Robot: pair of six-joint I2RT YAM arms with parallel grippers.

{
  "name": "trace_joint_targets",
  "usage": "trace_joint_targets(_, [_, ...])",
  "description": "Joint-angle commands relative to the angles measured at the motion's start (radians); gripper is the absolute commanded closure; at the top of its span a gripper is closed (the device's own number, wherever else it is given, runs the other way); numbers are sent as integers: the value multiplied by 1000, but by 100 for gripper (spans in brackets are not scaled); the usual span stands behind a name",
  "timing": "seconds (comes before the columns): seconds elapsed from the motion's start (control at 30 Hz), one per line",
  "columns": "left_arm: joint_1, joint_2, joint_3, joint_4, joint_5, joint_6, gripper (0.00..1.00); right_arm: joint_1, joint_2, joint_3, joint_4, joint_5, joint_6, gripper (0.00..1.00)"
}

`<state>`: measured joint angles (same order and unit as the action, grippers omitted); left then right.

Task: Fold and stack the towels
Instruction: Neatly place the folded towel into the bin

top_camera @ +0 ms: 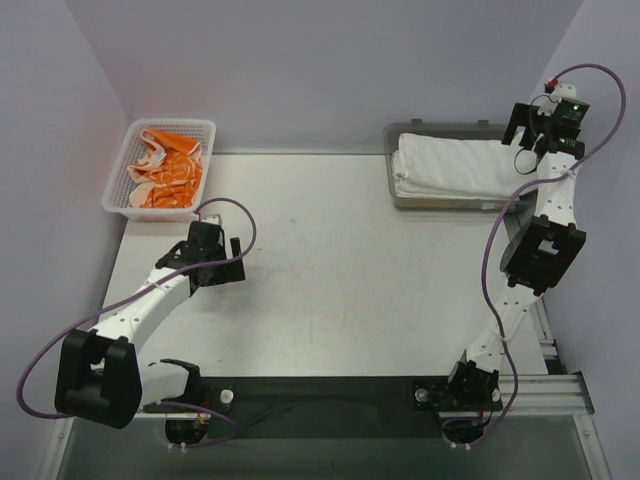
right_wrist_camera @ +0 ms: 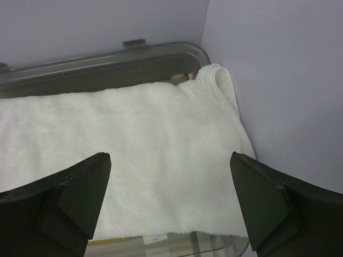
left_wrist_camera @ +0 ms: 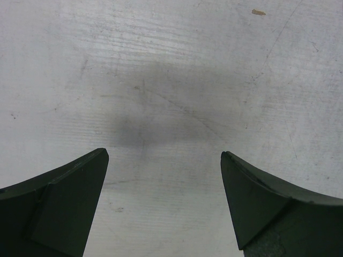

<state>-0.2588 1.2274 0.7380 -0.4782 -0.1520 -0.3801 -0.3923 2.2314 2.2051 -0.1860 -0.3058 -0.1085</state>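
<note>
Hovering my right claw (right_wrist_camera: 169,158) over the far right corner of the bench (top_camera: 340,270), jaws spread wide, nothing between them. The folded white towel (right_wrist_camera: 134,139) lies below in the grey tray (right_wrist_camera: 107,64), flat, its rounded fold at the far end; judged to be the base of the stack. The purple wall is close on the right, so free room is toward the bench centre. My left claw (left_wrist_camera: 164,152), also wide and empty, sits over bare bench near the left edge. The orange-and-white towel (top_camera: 170,170) lies crumpled in the mesh basket (top_camera: 120,195) at the far left corner, probably next.
</note>
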Motion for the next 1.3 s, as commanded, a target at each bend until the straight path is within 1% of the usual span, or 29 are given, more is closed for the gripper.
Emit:
trace_joint_targets(0.0, [7,0,43,23,15,15,2,30,-39,-27,49,109,-28,0])
trace_joint_targets(0.1, [7,-9,44,24,17,14,3,68,-90,-67,48,105,-37,0])
trace_joint_targets(0.2, [7,-25,44,24,22,15,3,116,-150,-162,57,117,-37,1])
trace_joint_targets(0.27, [7,-35,43,26,25,15,3,173,-182,-234,62,82,-33,3])
trace_joint_targets(0.4, [1,-55,38,33,37,12,3,263,-190,-323,85,19,50,15])
trace_joint_targets(0.47, [-11,-69,37,32,32,15,2,308,-173,-353,123,-10,105,21])
trace_joint_targets(0.5, [-16,-72,35,32,28,17,3,320,-161,-355,132,-12,108,23])
trace_joint_targets(0.53, [-20,-75,35,32,25,18,2,335,-138,-351,137,-18,145,24])
trace_joint_targets(0.57, [-25,-81,34,32,23,20,2,366,-127,-344,138,-18,147,25])
trace_joint_targets(0.63, [-37,-85,32,30,19,21,3,386,-90,-318,138,10,147,26])
trace_joint_targets(0.67, [-40,-89,34,27,16,21,3,421,-76,-306,138,22,144,27])
trace_joint_targets(0.8, [-51,-95,34,24,0,23,2,463,-21,-262,138,146,124,30])
trace_joint_targets(0.83, [-54,-95,34,24,-1,23,3,466,-3,-246,138,196,124,30])
trace_joint_targets(0.97, [-66,-98,32,23,-6,26,3,475,42,-216,126,231,124,35])
trace_joint_targets(1.1, [-71,-100,34,20,-12,26,2,487,74,-197,94,280,118,36])
trace_joint_targets(1.13, [-72,-100,32,20,-12,26,3,494,86,-196,88,290,95,36])
trace_joint_targets(1.2, [-73,-100,32,20,-12,26,3,497,100,-186,79,301,89,38])
trace_joint_targets(1.23, [-73,-100,32,20,-14,27,3,500,108,-186,77,336,83,39])
trace_joint_targets(1.27, [-73,-100,34,20,-14,26,3,501,111,-186,77,343,81,47])
